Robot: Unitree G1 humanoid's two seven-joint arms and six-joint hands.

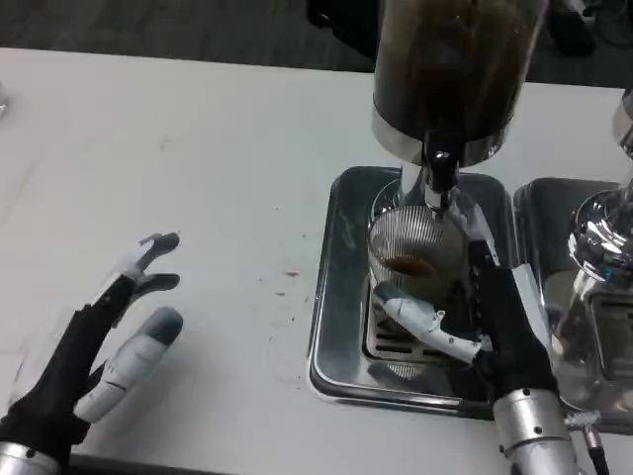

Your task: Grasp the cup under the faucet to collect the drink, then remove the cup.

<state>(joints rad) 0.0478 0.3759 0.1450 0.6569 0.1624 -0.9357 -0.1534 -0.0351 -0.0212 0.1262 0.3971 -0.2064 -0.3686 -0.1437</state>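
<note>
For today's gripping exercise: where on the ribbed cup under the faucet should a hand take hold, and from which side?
Grip the cup around its lower ribbed wall, coming from the robot's right, as the right hand does. The cup stands upright, and the faucet sits directly over its rim, blocking any approach from above.

Ribbed clear cup [407,259], upright under faucet [440,176], part-filled brown

white desk [198,148] with small brown specks near its middle | second chrome dispenser [603,242] at right edge, on its own steel tray [539,213] | dark floor [148,25] beyond
</note>
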